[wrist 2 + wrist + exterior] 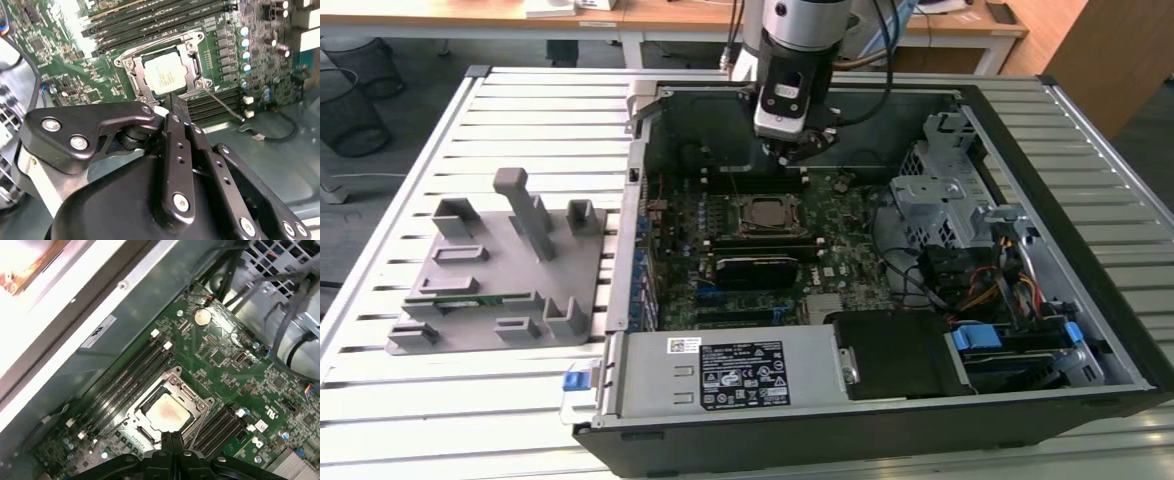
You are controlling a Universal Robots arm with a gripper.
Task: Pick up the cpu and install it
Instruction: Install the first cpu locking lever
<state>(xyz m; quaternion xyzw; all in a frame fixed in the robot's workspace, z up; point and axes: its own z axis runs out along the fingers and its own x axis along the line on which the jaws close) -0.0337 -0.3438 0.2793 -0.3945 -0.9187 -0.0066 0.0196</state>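
Silver cpu [166, 75] lies in its socket [131, 75] between memory slots [127, 377], tool [171, 439] pressed together above.

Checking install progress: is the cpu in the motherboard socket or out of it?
In. The cpu lies flat inside the socket's metal frame in both wrist views, with the gripper above, holding nothing.

In the exterior view the gripper [790, 150] hides little of the motherboard's [847, 215] far memory slots. In the first wrist view the fingertips [167, 440] cover one edge of the cpu [167, 412], and the socket frame's [197, 407] near corner runs under them.
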